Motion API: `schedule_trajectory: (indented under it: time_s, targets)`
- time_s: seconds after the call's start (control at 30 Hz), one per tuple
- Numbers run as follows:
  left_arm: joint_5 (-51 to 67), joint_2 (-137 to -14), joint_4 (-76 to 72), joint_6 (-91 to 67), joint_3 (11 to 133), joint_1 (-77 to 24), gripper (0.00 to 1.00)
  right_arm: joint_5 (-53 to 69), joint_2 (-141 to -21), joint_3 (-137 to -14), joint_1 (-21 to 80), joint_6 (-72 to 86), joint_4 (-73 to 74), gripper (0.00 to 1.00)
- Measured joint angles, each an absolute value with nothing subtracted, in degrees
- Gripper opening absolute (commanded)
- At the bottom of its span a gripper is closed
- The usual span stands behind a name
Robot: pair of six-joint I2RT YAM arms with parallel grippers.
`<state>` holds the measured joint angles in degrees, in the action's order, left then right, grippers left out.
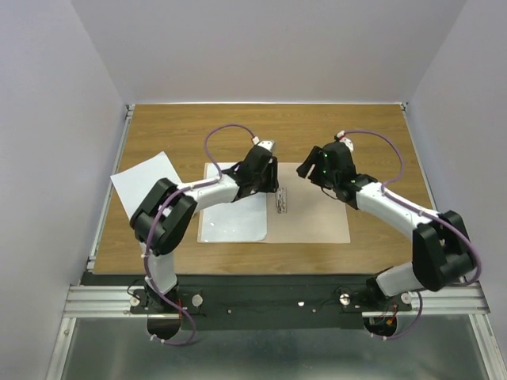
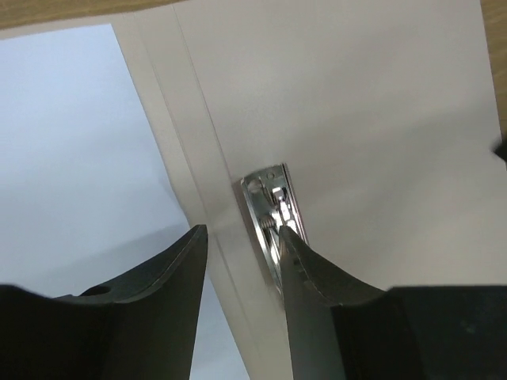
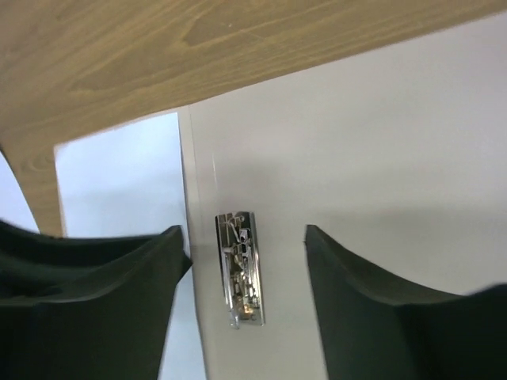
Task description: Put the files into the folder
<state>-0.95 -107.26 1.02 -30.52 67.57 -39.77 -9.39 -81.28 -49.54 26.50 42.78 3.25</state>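
The folder (image 1: 313, 218) lies open and flat on the table, its metal clip strip (image 1: 281, 200) at the fold. One white file (image 1: 232, 220) rests on its left leaf. The other file (image 1: 145, 186) lies on the table at the far left. My left gripper (image 1: 269, 187) hovers over the fold; in the left wrist view it (image 2: 243, 231) is open, its right finger beside the clip (image 2: 269, 206), holding nothing. My right gripper (image 1: 315, 176) hangs over the right leaf, open and empty (image 3: 242, 236), with the clip (image 3: 240, 269) below between its fingers.
The loose file at the left overhangs the wooden table's left edge (image 1: 119, 170). Grey walls close in the table on three sides. Both arm bases sit on the rail (image 1: 269, 301) at the near edge.
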Motion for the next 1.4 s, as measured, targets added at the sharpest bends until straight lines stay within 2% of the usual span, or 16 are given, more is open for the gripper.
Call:
schedule_trajectory:
  time_s: [0.03, 0.1, 0.27, 0.43, 0.53, 0.67, 0.97, 1.3, 1.4]
  targets:
    - [-1.19, -105.75, 0.95, -30.96, 66.13, -40.05, 0.51, -7.60, -83.29, -51.09, 25.98, 41.60, 3.31, 0.61]
    - [-1.74, -102.59, 0.58, -31.86, 63.02, -40.91, 0.53, -4.12, -87.15, -54.11, 25.21, 38.76, 3.03, 0.58]
    - [-3.07, -92.73, -0.23, -35.88, 51.88, -43.64, 0.54, 1.39, -96.64, -61.76, 25.50, 32.10, 4.10, 0.56]
    - [-4.36, -82.50, -0.64, -40.82, 40.84, -45.08, 0.61, -1.63, -104.07, -68.95, 28.64, 26.81, 8.84, 0.56]
    - [-5.41, -78.06, -0.73, -43.00, 37.23, -45.23, 0.62, -4.69, -106.67, -72.03, 32.10, 25.17, 11.49, 0.49]
    - [-6.09, -73.78, -1.15, -45.15, 34.57, -45.36, 0.62, -9.26, -110.87, -76.69, 36.01, 24.25, 14.66, 0.49]
    - [-6.87, -73.08, -2.13, -45.93, 34.30, -45.52, 0.62, -18.83, -114.76, -79.57, 38.94, 25.08, 21.56, 0.41]
    - [-6.85, -75.22, -3.49, -45.84, 34.94, -45.74, 0.62, -19.97, -117.34, -81.54, 39.40, 25.54, 22.98, 0.36]
    - [-6.85, -76.53, -4.03, -45.69, 35.11, -45.91, 0.62, -20.32, -118.02, -82.43, 39.44, 25.89, 23.07, 0.23]
